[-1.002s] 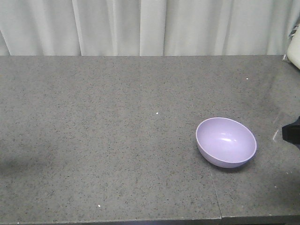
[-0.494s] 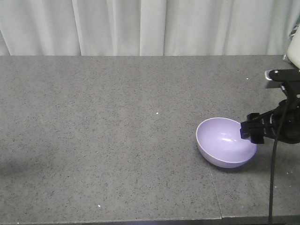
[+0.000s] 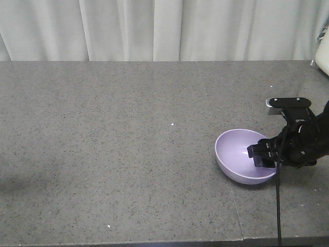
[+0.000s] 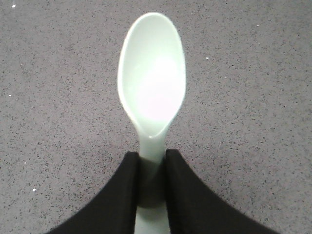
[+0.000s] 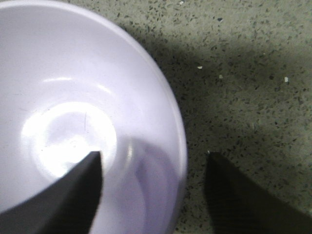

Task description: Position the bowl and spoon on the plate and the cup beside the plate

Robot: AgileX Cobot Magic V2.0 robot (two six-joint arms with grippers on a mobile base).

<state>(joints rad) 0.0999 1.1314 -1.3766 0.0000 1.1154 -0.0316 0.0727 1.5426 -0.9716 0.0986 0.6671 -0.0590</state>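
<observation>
The lavender bowl [image 3: 247, 162] [image 5: 83, 122] rests on the grey table at the right. My right gripper [image 3: 262, 154] [image 5: 153, 163] is open and straddles the bowl's right rim, one finger inside the bowl and the other outside over the table. In the left wrist view my left gripper [image 4: 152, 158] is shut on the handle of the pale mint-green spoon [image 4: 152, 80], whose scoop points away above the table. The left gripper does not show in the front view. The plate and the cup are out of view.
The speckled grey tabletop [image 3: 113, 149] stretches left of the bowl. Pale curtains [image 3: 154, 28] hang behind the table's far edge. A seam [image 3: 234, 206] runs through the top near the front, below the bowl. A white object [image 3: 324, 62] sits at the far right edge.
My right arm came in from the right edge and lowered leftward onto the bowl's right rim. The bowl has not moved.
</observation>
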